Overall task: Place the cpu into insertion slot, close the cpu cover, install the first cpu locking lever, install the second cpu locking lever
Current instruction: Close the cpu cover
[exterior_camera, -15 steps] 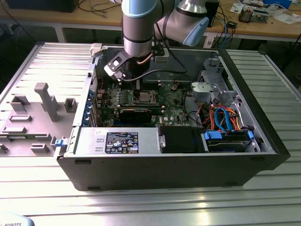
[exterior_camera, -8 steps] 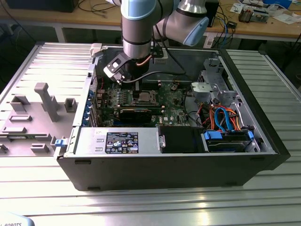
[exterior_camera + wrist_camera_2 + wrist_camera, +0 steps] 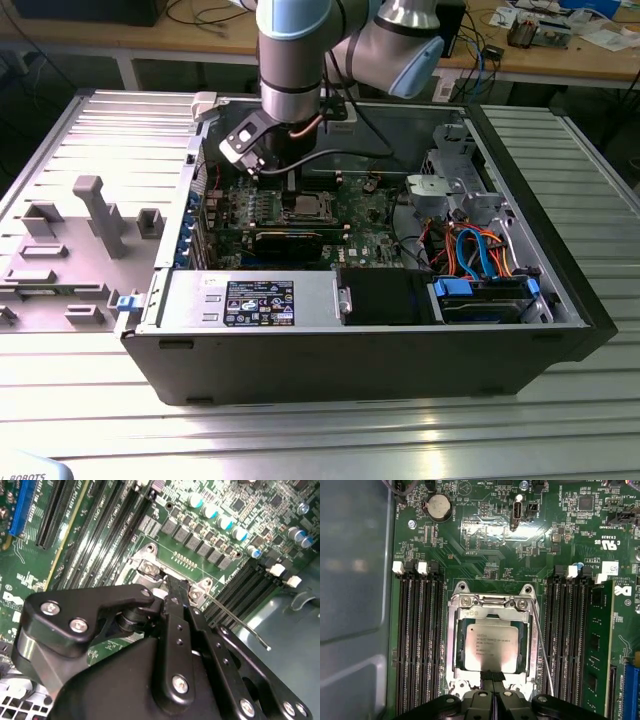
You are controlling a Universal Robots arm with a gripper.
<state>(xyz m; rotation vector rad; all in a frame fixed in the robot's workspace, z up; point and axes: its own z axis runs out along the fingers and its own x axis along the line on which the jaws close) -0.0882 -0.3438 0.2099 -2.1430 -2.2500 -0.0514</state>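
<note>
The black end effector [image 3: 492,676], fingers pinched together and empty, sits at the edge of the silvery metal-frame cpu cover [image 3: 453,645]. A slip could scrape the grey square cpu [image 3: 491,647].

Exterior view: high, oblique, distant, spanning the open black computer case [image 3: 350,372]. Both wrist views — close, facing down onto the green motherboard [image 3: 485,535] [image 3: 30,580] — share the square, metal-rimmed insertion slot [image 3: 453,630] [image 3: 150,570], at 10 o'clock of the case's middle [image 3: 303,207].

Ribbed metal table [image 3: 320,440], open computer case [image 3: 350,365] on it, grey panel [image 3: 120,150], perhaps plastic, beside
</note>
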